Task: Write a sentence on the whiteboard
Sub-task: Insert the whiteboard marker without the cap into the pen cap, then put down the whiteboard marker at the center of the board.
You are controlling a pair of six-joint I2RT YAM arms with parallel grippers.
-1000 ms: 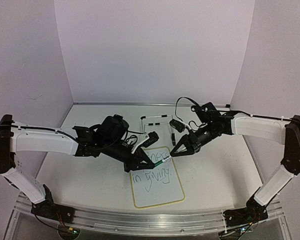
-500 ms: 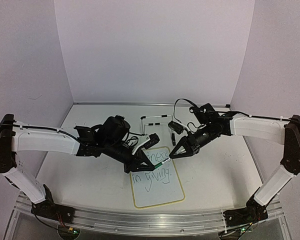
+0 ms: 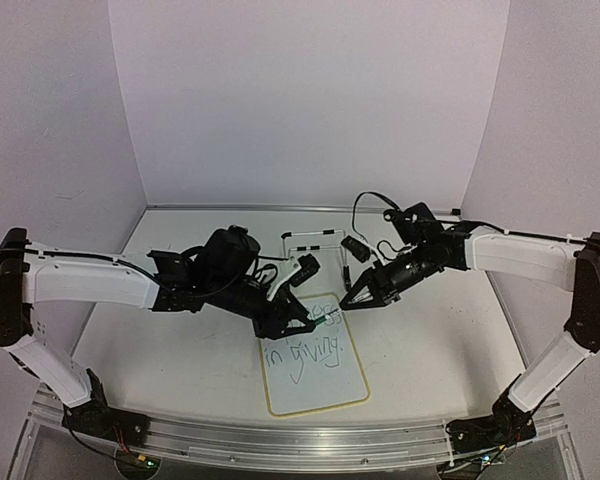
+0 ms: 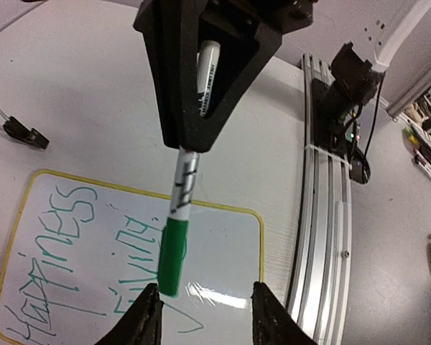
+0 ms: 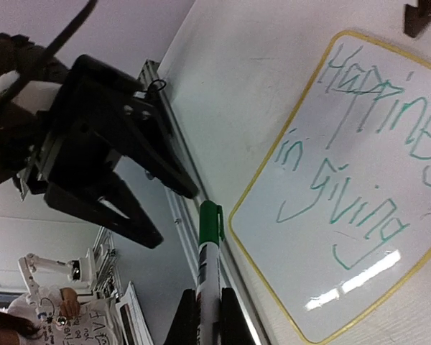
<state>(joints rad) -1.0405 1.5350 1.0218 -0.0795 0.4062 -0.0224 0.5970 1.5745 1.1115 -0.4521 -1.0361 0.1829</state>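
Since the sentence (image 5: pixel 359 165) already stands in green on the whiteboard (image 3: pixel 320 390), which lies flat on the bench (image 3: pixel 180 370) between the arms, the step in hand looks like putting the pen (image 4: pixel 184 180) away. The right fingers (image 5: pixel 184 323) clench its barrel; the left fingers (image 4: pixel 145 320) stand spread either side of its green cap (image 4: pixel 171 259), gripping nothing. The left arm should back straight off, clear of the cap. No pen holder or tray shows.
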